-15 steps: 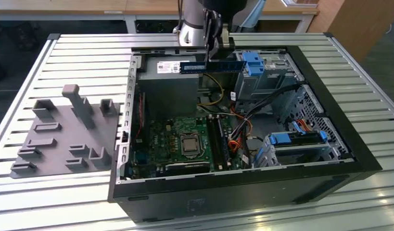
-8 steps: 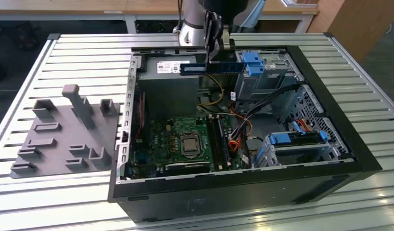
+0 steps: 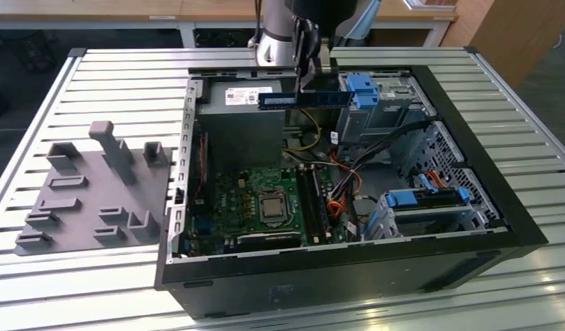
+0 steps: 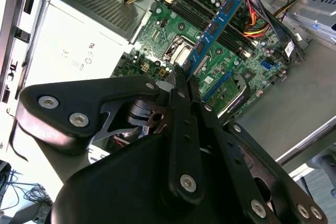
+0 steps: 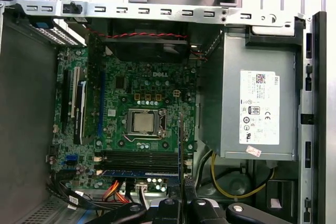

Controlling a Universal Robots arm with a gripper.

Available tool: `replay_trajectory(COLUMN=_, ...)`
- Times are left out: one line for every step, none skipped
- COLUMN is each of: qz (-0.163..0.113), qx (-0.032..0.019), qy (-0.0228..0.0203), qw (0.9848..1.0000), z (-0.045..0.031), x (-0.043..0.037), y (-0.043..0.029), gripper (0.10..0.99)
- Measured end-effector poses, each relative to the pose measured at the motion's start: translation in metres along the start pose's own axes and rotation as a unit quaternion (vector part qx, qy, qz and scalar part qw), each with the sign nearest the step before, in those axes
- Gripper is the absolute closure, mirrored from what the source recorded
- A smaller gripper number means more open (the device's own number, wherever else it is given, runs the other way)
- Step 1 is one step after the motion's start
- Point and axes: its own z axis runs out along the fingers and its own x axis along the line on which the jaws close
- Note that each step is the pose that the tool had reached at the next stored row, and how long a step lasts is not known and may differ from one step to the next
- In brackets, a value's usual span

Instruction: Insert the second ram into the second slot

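Note:
The second ram [image 3: 301, 98] is a thin blue stick with a white label. It hangs level above the back of the open computer case [image 3: 466, 172], mostly over the gap between the power supply and the blue drive-bay latches. My gripper [image 3: 305, 84] comes down from above and is shut on its top edge. In the second wrist view the black fingers [image 4: 181, 108] clamp the ram [image 4: 215, 27], which reaches out over the motherboard. In the first wrist view the ram [image 5: 181, 145] appears edge-on, lying crosswise to the row of black memory slots [image 5: 139, 159]. A blue stick [image 5: 139, 172] sits in the slot at the row's outer edge.
The processor socket [image 5: 143, 123] lies beside the slots and the grey power supply [image 5: 257, 108] beside the board. Red, orange and yellow cables [image 3: 342, 196] run near the slots. Light-blue drive-bay latches [image 3: 363, 89] stand at the case's far side. A grey fixture tray [image 3: 89, 193] lies at the exterior view's left.

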Motion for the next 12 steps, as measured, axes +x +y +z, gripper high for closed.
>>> replay_trajectory(qz=0.0, qx=0.0, qy=0.0, qw=1.0, z=0.0, x=0.0002, y=0.0, gripper=0.949)
replay_trajectory(qz=0.0, qx=0.0, qy=0.0, qw=1.0, z=0.0, x=0.0005, y=0.0, gripper=0.949)
replay_trajectory(qz=0.0, qx=0.0, qy=0.0, qw=1.0, z=0.0, x=0.0008, y=0.0, gripper=0.949)
replay_trajectory(qz=0.0, qx=0.0, qy=0.0, qw=1.0, z=0.0, x=0.0011, y=0.0, gripper=0.949)
replay_trajectory(qz=0.0, qx=0.0, qy=0.0, qw=1.0, z=0.0, x=0.0015, y=0.0, gripper=0.949)
replay_trajectory(qz=0.0, qx=0.0, qy=0.0, qw=1.0, z=0.0, x=0.0018, y=0.0001, gripper=0.949)
replay_trajectory(qz=0.0, qx=0.0, qy=0.0, qw=1.0, z=0.0, x=0.0022, y=0.0, gripper=0.949)
replay_trajectory(qz=0.0, qx=0.0, qy=0.0, qw=1.0, z=-0.0001, x=0.0027, y=0.0001, gripper=0.949)
replay_trajectory(qz=0.0, qx=0.0, qy=0.0, qw=1.0, z=0.0, x=0.0031, y=0.0001, gripper=0.949)
replay_trajectory(qz=0.0, qx=0.0, qy=0.0, qw=1.0, z=0.0, x=0.0036, y=0.0001, gripper=0.949)
replay_trajectory(qz=0.0, qx=0.0, qy=0.0, qw=1.0, z=0.0, x=0.004, y=0.0001, gripper=0.949)
replay_trajectory(qz=0.0, qx=0.0, qy=0.0, qw=1.0, z=-0.0001, x=0.0044, y=0.0001, gripper=0.949)
